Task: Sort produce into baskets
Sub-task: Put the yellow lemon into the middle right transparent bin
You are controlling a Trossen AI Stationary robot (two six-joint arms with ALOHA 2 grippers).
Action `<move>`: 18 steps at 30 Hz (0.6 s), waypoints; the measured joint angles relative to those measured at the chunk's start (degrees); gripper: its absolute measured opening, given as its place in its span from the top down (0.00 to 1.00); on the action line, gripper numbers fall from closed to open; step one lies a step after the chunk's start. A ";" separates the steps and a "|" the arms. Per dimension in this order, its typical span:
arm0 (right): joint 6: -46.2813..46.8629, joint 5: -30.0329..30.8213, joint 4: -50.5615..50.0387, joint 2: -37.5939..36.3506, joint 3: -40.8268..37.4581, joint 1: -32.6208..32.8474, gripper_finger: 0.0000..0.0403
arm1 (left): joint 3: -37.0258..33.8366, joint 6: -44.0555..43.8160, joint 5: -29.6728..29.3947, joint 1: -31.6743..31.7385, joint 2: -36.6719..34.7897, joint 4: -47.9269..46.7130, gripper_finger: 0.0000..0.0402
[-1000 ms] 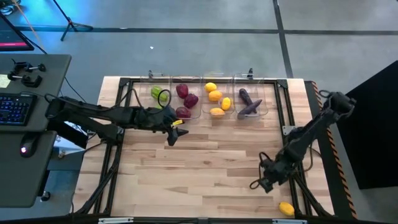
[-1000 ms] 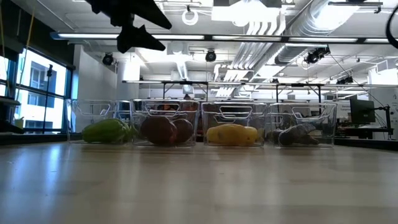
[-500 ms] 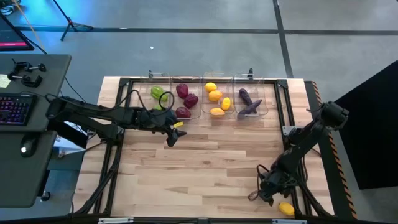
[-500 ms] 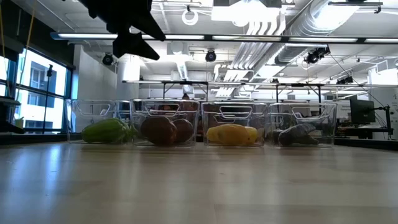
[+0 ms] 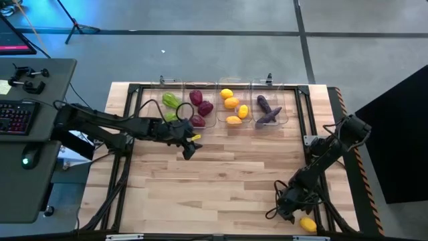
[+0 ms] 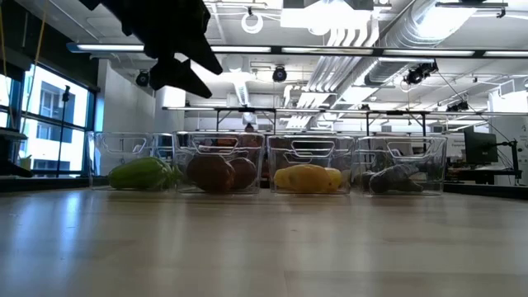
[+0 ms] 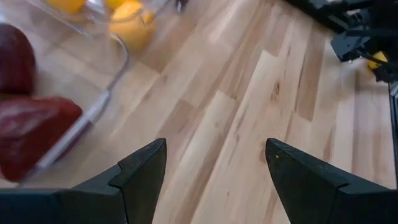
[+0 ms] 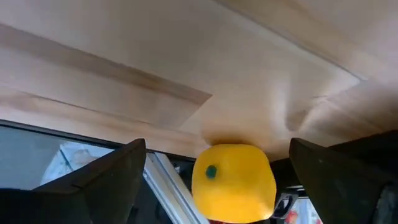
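Four clear baskets stand in a row at the table's far side: green peppers, dark red pieces, yellow and orange citrus pieces and purple eggplants. One yellow citrus piece lies on the table at its near right corner. My right gripper is open just beside it; in the right wrist view its fingers stand on either side of the piece without touching. My left gripper hovers open and empty in front of the red basket.
A black metal frame runs around the tabletop, and its rail passes right by the yellow piece at the near right corner. Bare wood fills the table's middle. A desk with a keyboard stands left of the table.
My right gripper has moved toward the table's near edge and down toward the yellow citrus piece at the near right corner, staying open.
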 joint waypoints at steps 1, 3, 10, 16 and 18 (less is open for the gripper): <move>-1.25 -0.25 0.55 0.26 -0.07 -0.43 0.04 | -0.01 -0.16 0.74 0.01 0.22 -0.03 0.35; -3.72 0.26 0.45 0.31 0.06 -1.05 0.04 | 0.00 -1.17 2.31 0.00 0.81 0.04 0.35; -20.33 3.37 -21.03 0.14 7.94 -5.77 0.04 | 0.00 -1.56 4.11 0.00 2.13 -1.40 0.35; -28.46 6.43 -37.85 0.27 17.27 -7.12 0.04 | 0.00 -1.54 4.10 0.00 2.33 -2.19 0.35; -27.61 6.54 -38.96 0.28 18.09 -5.76 0.04 | 0.00 -1.52 4.09 0.00 2.35 -2.60 0.35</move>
